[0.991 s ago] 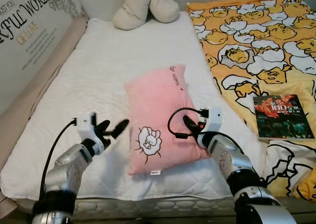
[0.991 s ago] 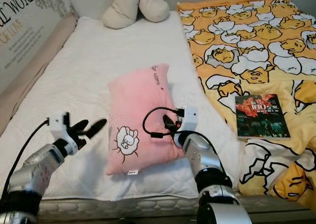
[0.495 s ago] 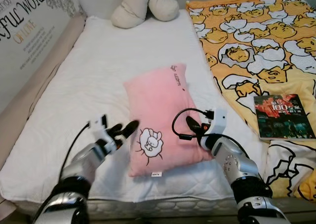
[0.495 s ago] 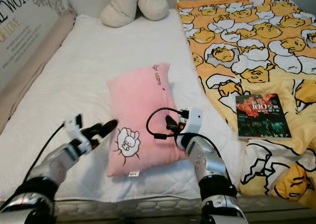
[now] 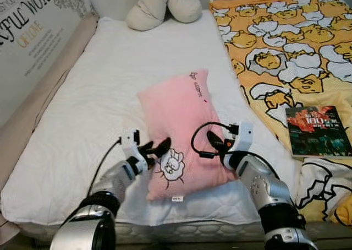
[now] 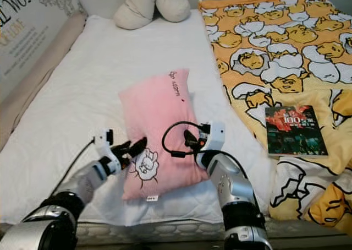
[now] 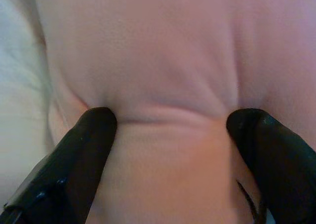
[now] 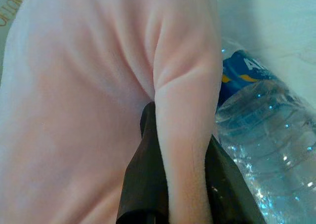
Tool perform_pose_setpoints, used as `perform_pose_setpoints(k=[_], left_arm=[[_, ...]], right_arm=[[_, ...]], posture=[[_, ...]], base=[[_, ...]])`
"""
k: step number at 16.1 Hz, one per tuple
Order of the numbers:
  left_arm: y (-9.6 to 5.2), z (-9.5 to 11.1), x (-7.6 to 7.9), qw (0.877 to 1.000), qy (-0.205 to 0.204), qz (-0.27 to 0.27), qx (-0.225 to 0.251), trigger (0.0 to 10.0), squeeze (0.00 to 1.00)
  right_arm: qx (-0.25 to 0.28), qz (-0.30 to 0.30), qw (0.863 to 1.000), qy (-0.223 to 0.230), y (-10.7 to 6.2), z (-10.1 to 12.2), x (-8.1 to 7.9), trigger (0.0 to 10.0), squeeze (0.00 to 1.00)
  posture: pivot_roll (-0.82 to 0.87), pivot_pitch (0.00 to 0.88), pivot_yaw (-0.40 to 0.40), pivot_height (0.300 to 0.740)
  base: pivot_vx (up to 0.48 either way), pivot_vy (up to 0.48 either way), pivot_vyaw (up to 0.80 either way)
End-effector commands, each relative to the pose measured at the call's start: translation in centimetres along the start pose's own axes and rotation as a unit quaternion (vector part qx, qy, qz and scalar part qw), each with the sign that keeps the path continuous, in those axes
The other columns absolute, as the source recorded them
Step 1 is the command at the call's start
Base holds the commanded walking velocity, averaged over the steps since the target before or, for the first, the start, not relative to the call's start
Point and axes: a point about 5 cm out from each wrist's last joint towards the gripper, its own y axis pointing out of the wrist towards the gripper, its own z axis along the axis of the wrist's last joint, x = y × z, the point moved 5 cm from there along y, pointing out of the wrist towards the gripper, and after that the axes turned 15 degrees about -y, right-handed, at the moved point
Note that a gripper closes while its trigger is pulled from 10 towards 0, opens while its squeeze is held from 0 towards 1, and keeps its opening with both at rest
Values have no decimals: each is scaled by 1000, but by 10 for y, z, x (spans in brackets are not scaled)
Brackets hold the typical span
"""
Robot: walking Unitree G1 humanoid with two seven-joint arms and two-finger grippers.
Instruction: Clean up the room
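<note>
Eye views: pink pillow (image 5: 179,131) mid-mattress (image 5: 99,90), left gripper (image 5: 155,149) at its left edge, right gripper (image 6: 190,141) at its right edge, book (image 5: 317,130) on yellow blanket (image 5: 286,46), left wrist: 2 fingers (image 7: 84,150) spread wide, pressed into pillow fabric, right wrist: fingers pinching a pillow fold, water bottle (image 8: 261,135) beside.

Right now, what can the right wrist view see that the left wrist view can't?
Right wrist view: a fold of pillow edge pinched between the right gripper, with a clear water bottle with a blue label lying close beside it. Left wrist view: the left gripper with fingers spread and pressed into the fabric, white bed alongside. Both: the pink pillow.
</note>
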Motion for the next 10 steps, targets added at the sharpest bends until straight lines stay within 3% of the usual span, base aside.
perform_pose_setpoints(k=[1,2,3,5,7,10], left_arm=[[2,-8,-1,1000,-24,9,-11,10000,0],[4,-4,2,998,-67,1,8,10000,0],[8,-4,9,996,-87,-16,16,0,0],[14,-20,27,996,-64,-57,-11,0,0],[14,-36,25,997,-42,-52,-42,0,0],[12,-46,22,995,-64,-47,-53,0,0]], right_arm=[[2,21,1000,7,4,3,-14,0,0],[2,22,1000,14,3,2,-14,0,0],[1,23,1000,15,3,2,-15,0,0],[0,25,1000,14,3,2,-15,0,0],[-1,25,1000,15,2,2,-15,0,0],[-1,23,1000,20,-1,2,-13,0,0]], posture=[[-181,0,157,740],[-185,0,157,740],[-186,0,155,740],[-189,0,155,740],[-187,0,156,740],[-183,0,155,740]], base=[[0,0,0],[0,0,0],[0,0,0],[0,0,0],[0,0,0],[0,0,0]])
